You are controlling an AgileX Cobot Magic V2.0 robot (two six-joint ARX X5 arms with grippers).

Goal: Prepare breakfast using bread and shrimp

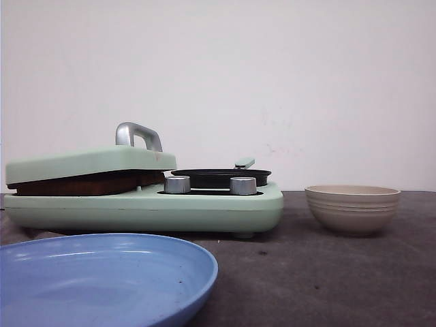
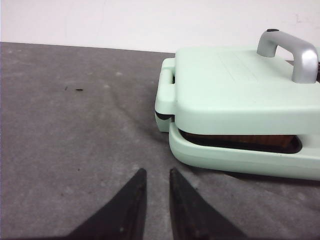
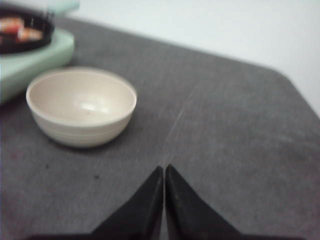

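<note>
Grey table (image 1: 327,272): left gripper (image 2: 156,182) slightly spread, right gripper (image 3: 164,175) pressed together, both empty.

Two pairs of black pointed gripper fingers, nothing more of the robot on show.

Left gripper (image 2: 157,172): two dark, matte black tapered fingers (image 2: 131,207), broad at the base, narrowing to sharp tips, with faint brownish scuffing on their inner faces. Right gripper (image 3: 164,170): the same black wedge-shaped fingers (image 3: 142,210), smooth, unmarked, slightly blurred. No cables, screws or labels are visible.
</note>
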